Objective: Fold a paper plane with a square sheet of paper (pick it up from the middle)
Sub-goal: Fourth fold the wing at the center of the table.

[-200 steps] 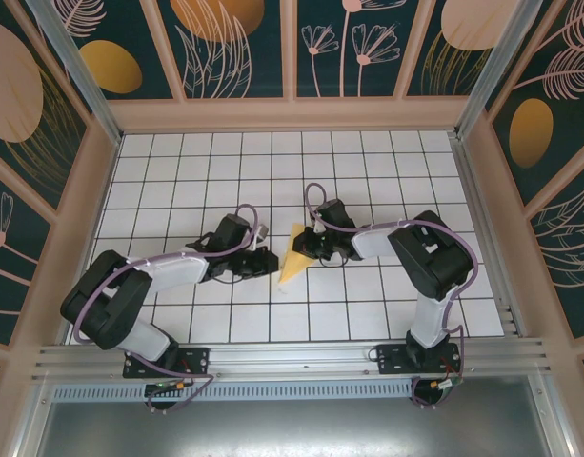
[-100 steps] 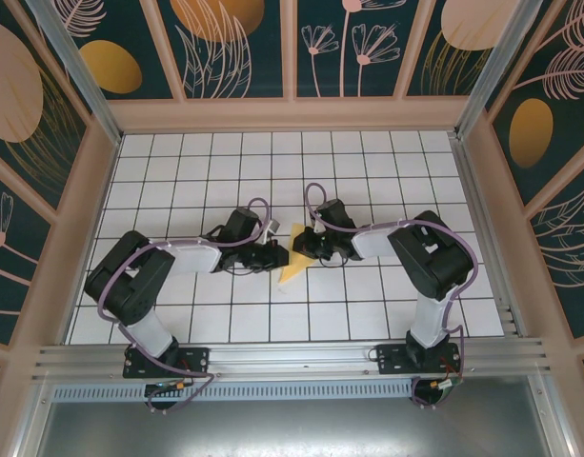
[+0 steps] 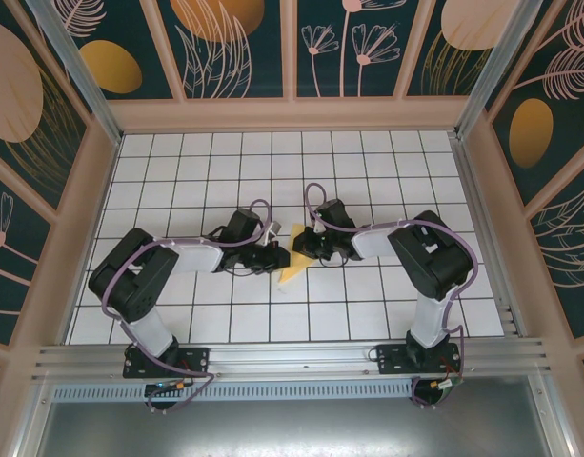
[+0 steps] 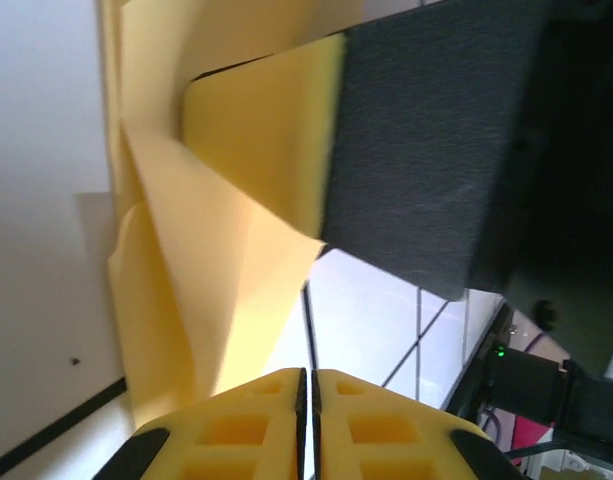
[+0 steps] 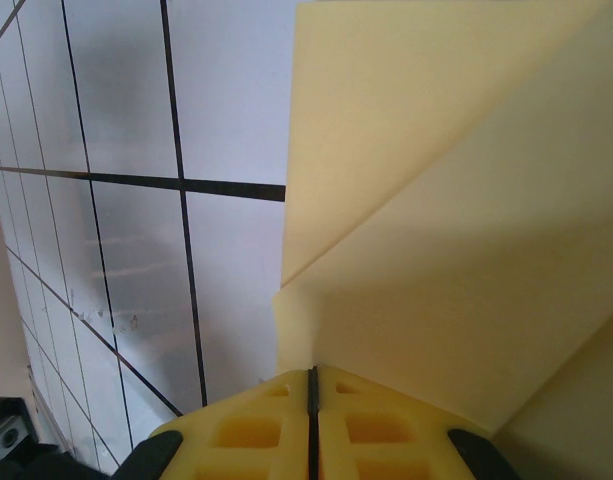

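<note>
- The square sheet of paper [image 3: 293,257] is by now a pale-yellow creased wedge. It sits near the middle of the white gridded worktop [image 3: 368,171], with its wider end towards the far side and its point towards the near edge.
- The right wrist view shows at least two layers of it, one straight edge lying slantwise over another. The left wrist view shows several flaps standing up off the worktop rather than lying flat.
- The left tool [image 3: 272,257] meets the wedge from the left. Its yellow fingertips are pressed together with only a thin seam between them, and the paper runs down behind the left one, so it does not seem to be pinching a flap.
- The right tool [image 3: 304,249] meets the wedge from the right, just across from the left one. Its fingertips are likewise closed tight, with the paper's edge running straight in between them.
- One pad [image 4: 261,130] of the right tool lies flat against the paper in the left wrist view.
- Judgement: the task is mid-fold. The sheet is already narrowed to a wedge but is not a finished dart, and a flap is being brought over along a crease.
- Judgement: the next move calls for the two tools to work together. One anchors the sheet while the other carries its flap across, lines up the edges, and presses the crease flat without tearing the thin paper.
</note>
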Robot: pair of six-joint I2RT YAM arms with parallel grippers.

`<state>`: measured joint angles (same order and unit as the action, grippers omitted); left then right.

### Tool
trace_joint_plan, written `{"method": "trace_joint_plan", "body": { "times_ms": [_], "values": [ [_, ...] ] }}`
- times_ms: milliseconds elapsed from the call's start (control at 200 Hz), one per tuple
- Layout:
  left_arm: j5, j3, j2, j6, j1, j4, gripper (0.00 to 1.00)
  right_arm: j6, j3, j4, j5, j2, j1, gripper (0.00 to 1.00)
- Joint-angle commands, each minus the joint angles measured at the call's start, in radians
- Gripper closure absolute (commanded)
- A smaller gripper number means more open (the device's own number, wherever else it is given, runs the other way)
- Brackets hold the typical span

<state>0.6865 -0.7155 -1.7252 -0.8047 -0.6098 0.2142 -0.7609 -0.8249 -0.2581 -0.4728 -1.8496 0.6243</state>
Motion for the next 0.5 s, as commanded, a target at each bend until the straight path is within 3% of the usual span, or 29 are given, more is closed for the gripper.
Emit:
{"method": "trace_joint_plan", "body": {
  "times_ms": [0,180,490],
  "values": [
    [-0.025,-0.025,-0.043,0.038,-0.010,-0.056,0.87,0.012,0.002,0.059,0.060,-0.052,-0.005,0.91],
    [-0.128,-0.011,-0.059,0.068,-0.010,-0.139,0.89,0.015,0.002,0.066,0.063,-0.051,-0.005,0.91],
    [-0.139,0.081,-0.017,0.069,-0.010,-0.147,0.90,0.015,0.004,0.068,0.069,-0.055,-0.005,0.91]
  ]
}}
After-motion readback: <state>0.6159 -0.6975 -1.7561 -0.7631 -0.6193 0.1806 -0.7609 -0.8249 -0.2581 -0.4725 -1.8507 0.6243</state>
